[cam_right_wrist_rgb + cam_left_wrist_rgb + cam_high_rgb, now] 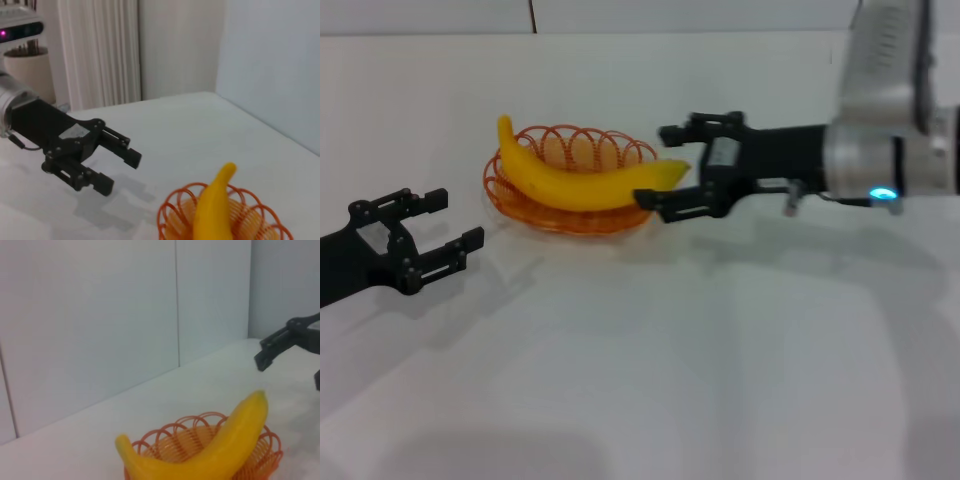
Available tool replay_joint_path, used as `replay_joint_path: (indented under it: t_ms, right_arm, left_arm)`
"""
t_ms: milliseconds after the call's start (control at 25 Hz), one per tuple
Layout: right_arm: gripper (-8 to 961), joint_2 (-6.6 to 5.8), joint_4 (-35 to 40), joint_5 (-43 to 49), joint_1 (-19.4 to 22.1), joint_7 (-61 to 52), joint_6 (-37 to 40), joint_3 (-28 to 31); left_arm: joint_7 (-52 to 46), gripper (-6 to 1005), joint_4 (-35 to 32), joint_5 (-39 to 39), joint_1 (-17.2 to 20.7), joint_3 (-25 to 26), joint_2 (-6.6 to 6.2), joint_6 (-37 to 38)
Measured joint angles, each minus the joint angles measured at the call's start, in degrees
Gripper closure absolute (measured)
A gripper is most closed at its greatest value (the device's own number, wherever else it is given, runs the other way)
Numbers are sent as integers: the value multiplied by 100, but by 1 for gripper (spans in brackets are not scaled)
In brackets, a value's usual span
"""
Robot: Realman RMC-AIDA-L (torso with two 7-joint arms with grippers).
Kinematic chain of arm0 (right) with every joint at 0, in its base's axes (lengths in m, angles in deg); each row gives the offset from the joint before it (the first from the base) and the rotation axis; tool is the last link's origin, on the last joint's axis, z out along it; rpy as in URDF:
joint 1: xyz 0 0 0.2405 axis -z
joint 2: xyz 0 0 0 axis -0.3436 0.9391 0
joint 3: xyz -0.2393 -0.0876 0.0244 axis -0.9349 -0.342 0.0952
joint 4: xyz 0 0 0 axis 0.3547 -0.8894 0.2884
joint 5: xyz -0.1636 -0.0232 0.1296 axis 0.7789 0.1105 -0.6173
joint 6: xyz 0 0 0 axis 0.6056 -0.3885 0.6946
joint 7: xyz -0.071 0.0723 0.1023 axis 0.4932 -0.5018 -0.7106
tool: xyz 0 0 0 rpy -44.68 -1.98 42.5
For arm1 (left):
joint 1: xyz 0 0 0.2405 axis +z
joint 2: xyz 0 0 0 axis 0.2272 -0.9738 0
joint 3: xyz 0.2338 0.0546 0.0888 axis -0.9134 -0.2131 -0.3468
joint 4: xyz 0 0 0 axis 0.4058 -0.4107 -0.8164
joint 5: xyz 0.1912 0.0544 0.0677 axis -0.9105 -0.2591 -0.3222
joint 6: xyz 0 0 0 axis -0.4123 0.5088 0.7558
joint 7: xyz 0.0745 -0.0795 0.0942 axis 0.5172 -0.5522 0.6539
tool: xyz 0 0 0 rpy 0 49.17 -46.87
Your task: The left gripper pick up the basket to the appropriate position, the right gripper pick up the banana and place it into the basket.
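Centrally on the white worktop (650, 360) stands the orange wire basket (525, 208), its scalloped rim upright. Within it lies the yellow banana (582, 182), lengthwise, one tip rising over the rim on the robot's left, the other pointing toward the right pincer (665, 168). Right pincer: fingers apart, one on either side of the banana's nearer tip, higher than the basket's edge; contact with the fruit cannot be told. Left pincer (448, 222): fingers apart, holding nothing, low over the worktop, near the basket on the robot's left but clear of it. In the left wrist view the banana (210, 452) spans the basket (260, 452).
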Motion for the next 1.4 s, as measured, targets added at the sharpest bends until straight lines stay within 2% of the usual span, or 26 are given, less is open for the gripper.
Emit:
replay_joint_path:
  t_ms: [200,600,1400]
  right_arm:
    - [48,-1,-556,-42,132,534,379,610]
    - [48,-14,-1562,-53,166,1353,422,1508]
    - [48,-19,-1688,-49,148,1469,434,1617]
  left_arm:
    - [34,311,0,11,1,0,8,-3]
    - [181,311,117,210,2,-10,11,6]
    - [214,311,136,214,-8,-45,4,-3]
